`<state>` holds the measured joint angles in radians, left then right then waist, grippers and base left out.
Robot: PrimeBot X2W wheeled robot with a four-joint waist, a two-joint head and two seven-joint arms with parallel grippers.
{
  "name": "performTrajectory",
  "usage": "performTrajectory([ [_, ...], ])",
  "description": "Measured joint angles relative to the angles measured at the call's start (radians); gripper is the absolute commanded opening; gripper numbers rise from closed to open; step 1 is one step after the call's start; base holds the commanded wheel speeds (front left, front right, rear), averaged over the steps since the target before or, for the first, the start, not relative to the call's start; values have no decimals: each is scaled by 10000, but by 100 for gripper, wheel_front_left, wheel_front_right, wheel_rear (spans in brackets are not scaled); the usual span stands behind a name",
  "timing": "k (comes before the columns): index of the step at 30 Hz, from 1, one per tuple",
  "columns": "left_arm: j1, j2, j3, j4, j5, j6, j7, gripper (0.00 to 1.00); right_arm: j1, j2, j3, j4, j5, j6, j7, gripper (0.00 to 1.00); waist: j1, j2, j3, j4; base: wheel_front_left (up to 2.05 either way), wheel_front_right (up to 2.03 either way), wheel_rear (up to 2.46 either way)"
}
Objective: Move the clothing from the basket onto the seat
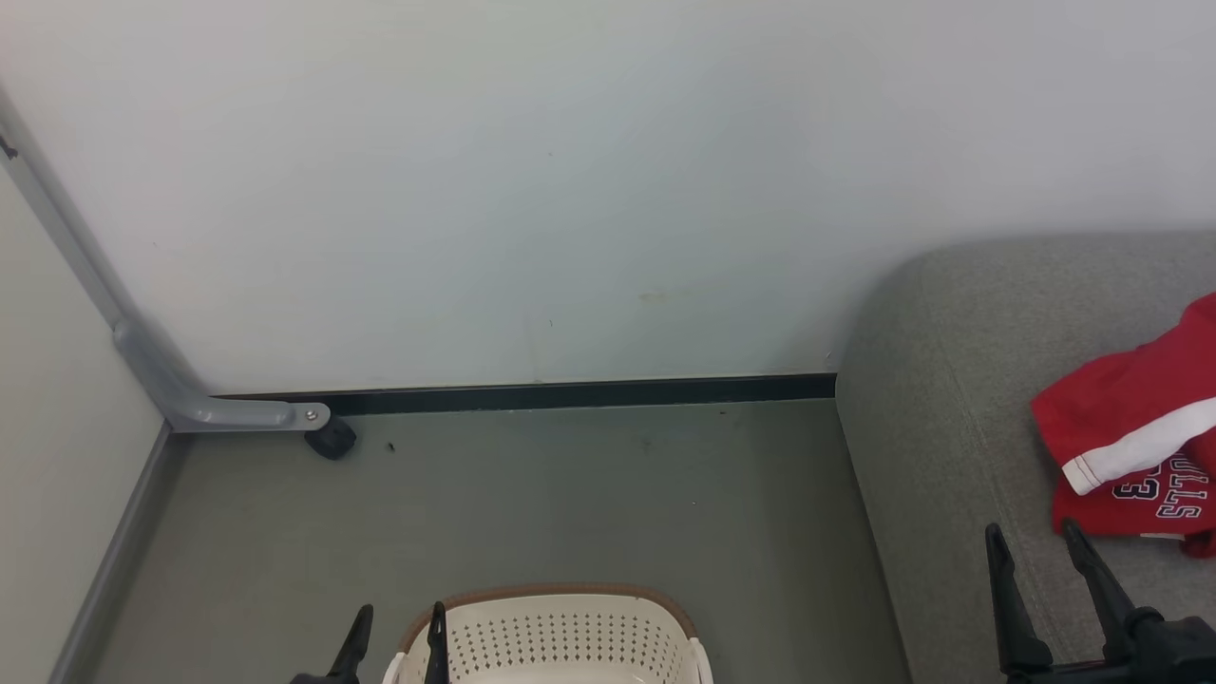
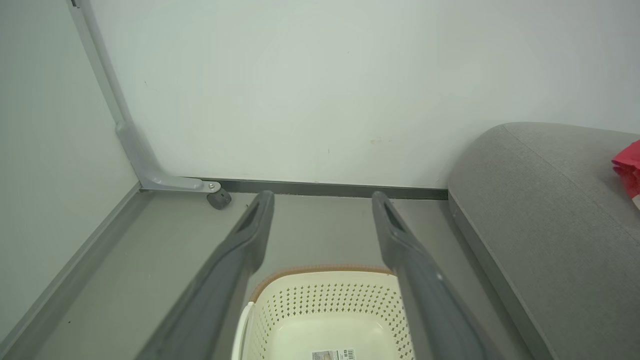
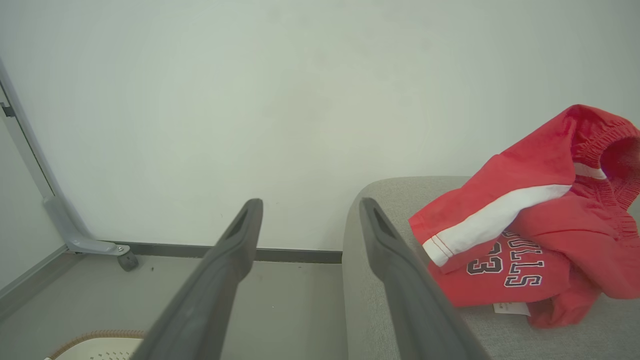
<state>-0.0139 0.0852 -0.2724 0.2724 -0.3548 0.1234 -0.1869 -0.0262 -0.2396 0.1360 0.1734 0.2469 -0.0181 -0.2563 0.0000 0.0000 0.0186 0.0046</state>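
The red clothing (image 1: 1140, 432) with a white stripe and black-and-white lettering lies crumpled on the grey seat (image 1: 940, 418), at the head view's right edge, and shows large in the right wrist view (image 3: 540, 220). The cream basket (image 1: 560, 636) with a brown rim stands on the floor at the bottom centre; its inside (image 2: 325, 330) holds no garment, just a sticker. My left gripper (image 1: 399, 632) hangs open over the basket's left rim. My right gripper (image 1: 1035, 546) is open above the seat (image 3: 365, 280), just left of the clothing, holding nothing.
A pale wall runs behind everything, with a dark skirting strip along the grey floor (image 1: 570, 494). A grey metal leg with a small black caster (image 1: 331, 439) stands in the left corner. A side wall closes the left.
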Motion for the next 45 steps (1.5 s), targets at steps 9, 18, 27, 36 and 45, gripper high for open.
performTrajectory([
  [9,225,-4,109,399,-267,-100,96,0,203,326,-35,466,274,19,102,0,0,0,-3,2,0,0,0],
  [18,214,-44,447,416,-1538,-288,426,0,170,462,-314,610,1584,140,531,0,0,0,-25,-3,0,0,0],
  [27,194,-109,779,416,-2717,-543,723,0,149,631,-575,683,2928,270,897,0,0,0,-44,-8,0,0,0],
  [36,158,-151,1085,414,-3726,-717,986,0,125,771,-807,754,4069,360,1208,0,0,0,-58,-13,0,0,0],
  [45,12,-174,1419,410,-4824,-980,1283,0,-55,940,-1060,848,5325,510,1559,0,0,0,-73,-17,0,0,0],
])
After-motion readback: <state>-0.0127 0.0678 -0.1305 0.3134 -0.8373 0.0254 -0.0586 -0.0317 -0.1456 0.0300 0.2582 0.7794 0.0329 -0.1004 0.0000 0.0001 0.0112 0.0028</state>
